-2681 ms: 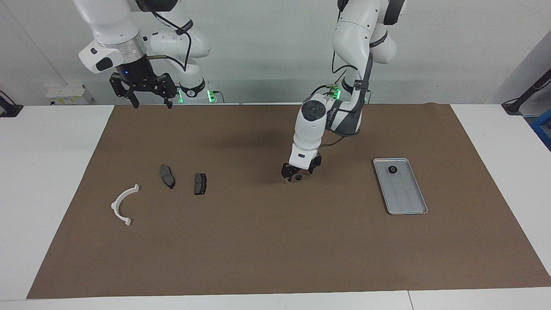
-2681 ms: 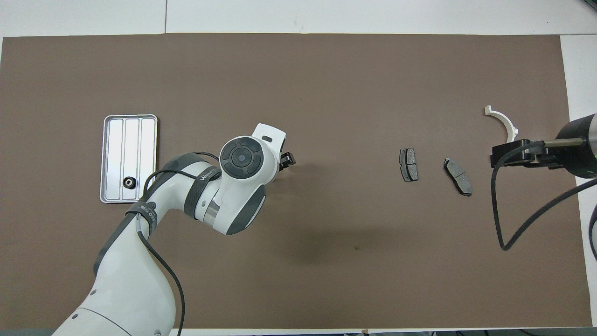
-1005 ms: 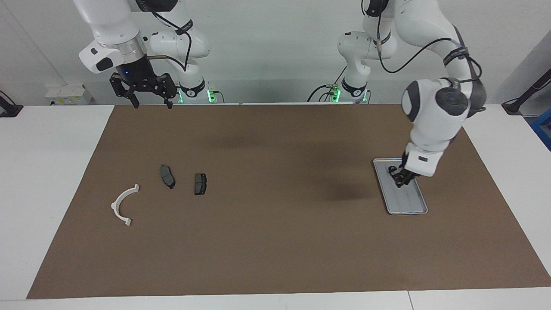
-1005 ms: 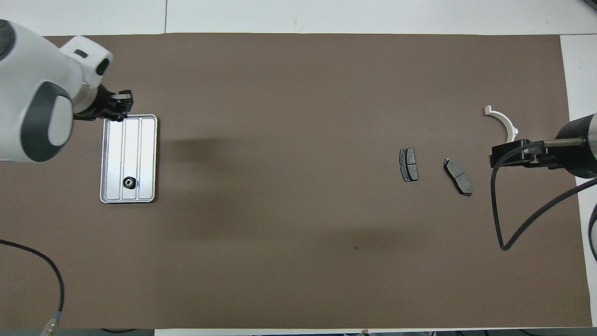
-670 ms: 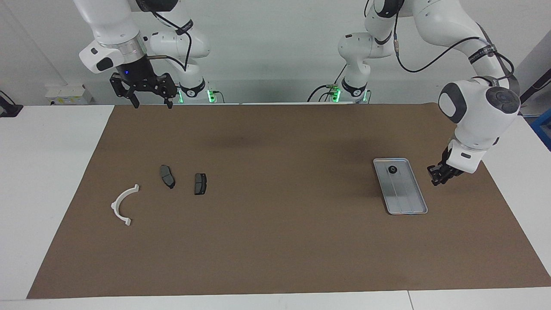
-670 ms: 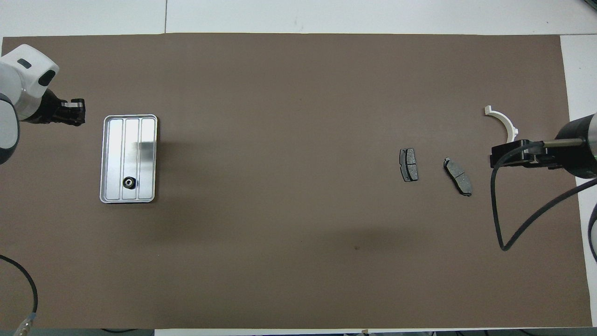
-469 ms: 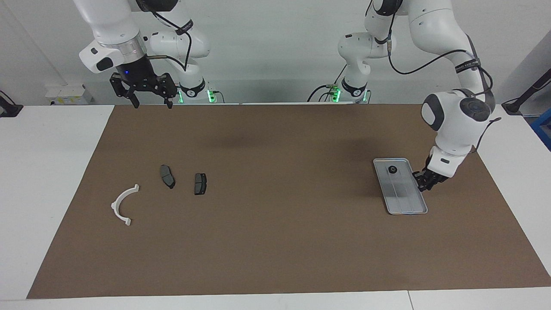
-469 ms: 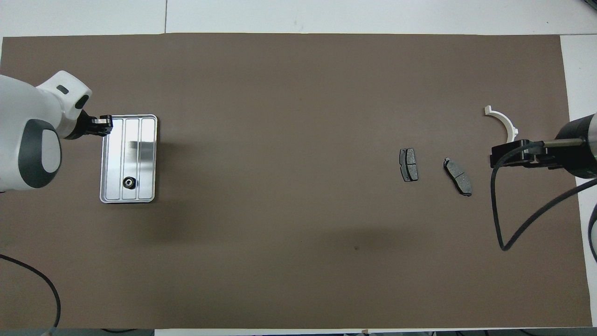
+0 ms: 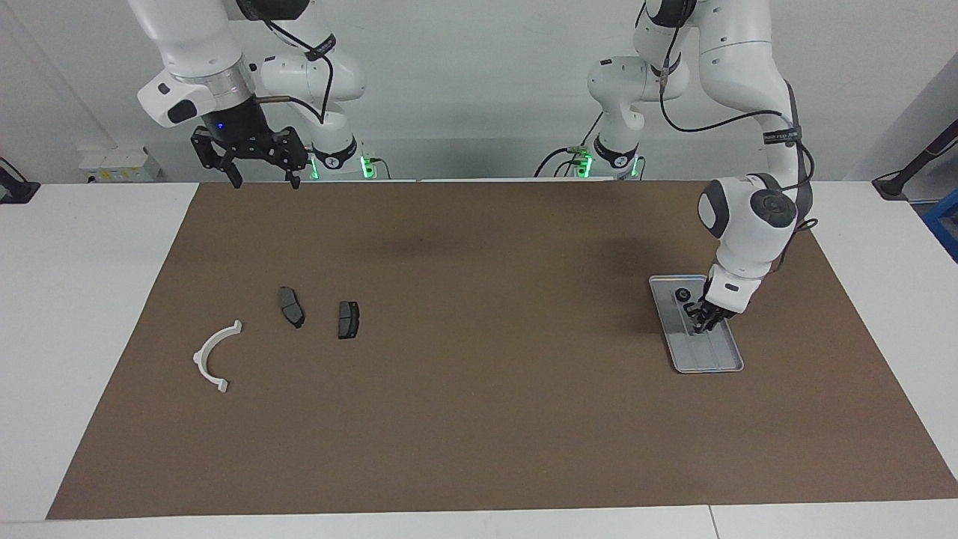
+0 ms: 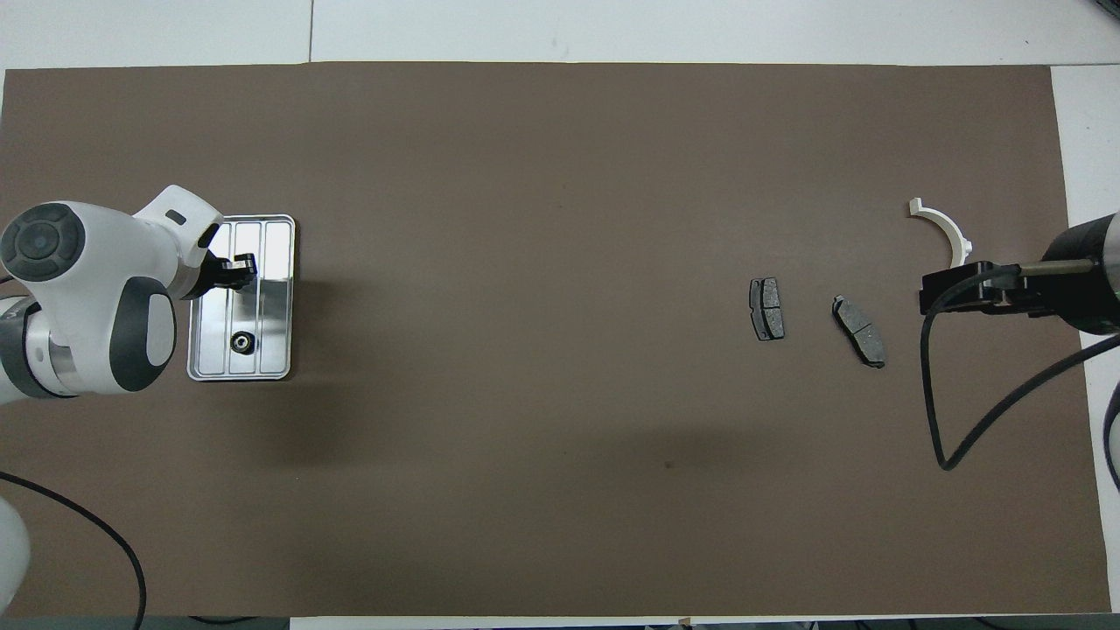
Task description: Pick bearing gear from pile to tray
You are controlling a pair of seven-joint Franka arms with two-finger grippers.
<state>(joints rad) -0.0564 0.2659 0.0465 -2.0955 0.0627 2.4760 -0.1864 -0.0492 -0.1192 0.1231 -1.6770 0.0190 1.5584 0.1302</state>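
Centrally, a brown rectangular mat covers the white table. On it lie one flat rectangular silver-grey metal tray with a low rim, toward the left arm's end, and three loose parts toward the right arm's end: one white curved half-ring bracket and two dark grey brake pads, side by side and apart. One small black round bearing gear rests in the tray, at the end nearer the robots. The left gripper hangs low over the tray's middle, just beside that gear, fingertips clenched; whether they pinch a second small piece cannot be made out, since the dark fingers mask anything between them. The right gripper waits raised high over the mat toward the right arm's end, fingers spread and holding nothing. In the overhead view the left arm's white wrist covers one long edge of the tray, and the right gripper overlaps one end of the bracket.
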